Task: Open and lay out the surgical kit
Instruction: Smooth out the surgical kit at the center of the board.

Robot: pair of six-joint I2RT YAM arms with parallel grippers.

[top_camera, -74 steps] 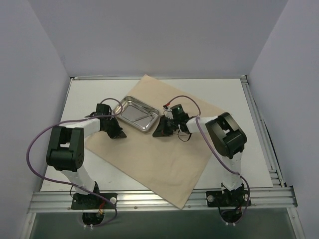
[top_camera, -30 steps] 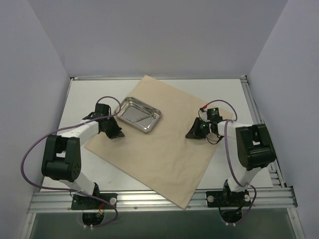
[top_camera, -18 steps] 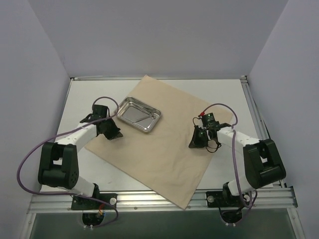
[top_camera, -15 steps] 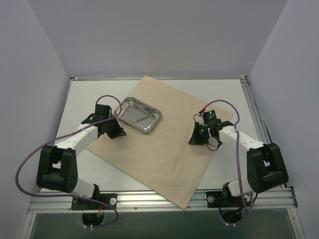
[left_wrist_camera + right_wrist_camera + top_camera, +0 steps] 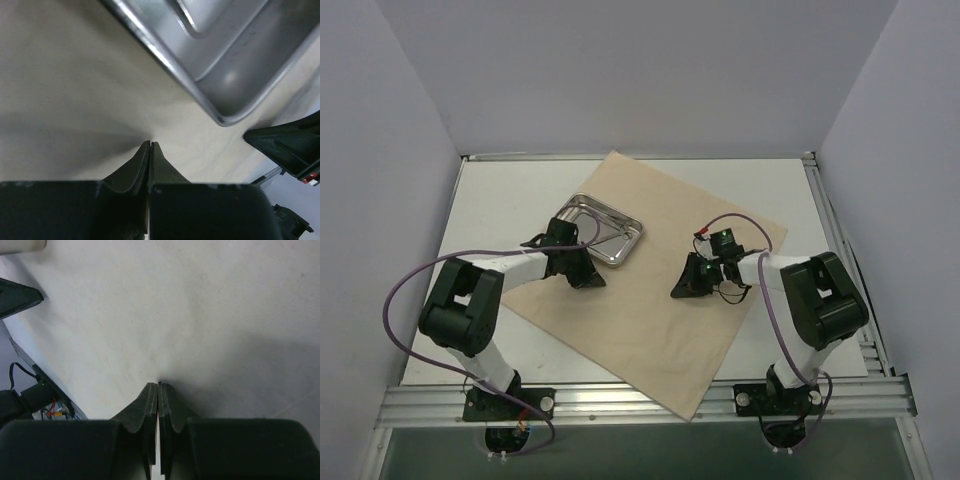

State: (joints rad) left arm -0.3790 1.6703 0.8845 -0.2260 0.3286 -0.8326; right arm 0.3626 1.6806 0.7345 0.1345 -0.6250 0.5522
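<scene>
Left gripper [image 5: 150, 144] is clenched with nothing between its fingers, its tips down on the spread tan wrap sheet [image 5: 650, 320] just beside a corner of the steel tray [image 5: 220, 75]. Right gripper [image 5: 158, 384] is likewise pressed closed on the sheet, well apart from the tray; it may be pinching cloth, hard to tell

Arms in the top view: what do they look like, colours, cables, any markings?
Left arm and right arm match: white links, bulky black joint housings, and a loose purple cable looping along each. The left tool and right tool are black and taper to thin tips. A small green light and red connector show by the right wrist.
</scene>
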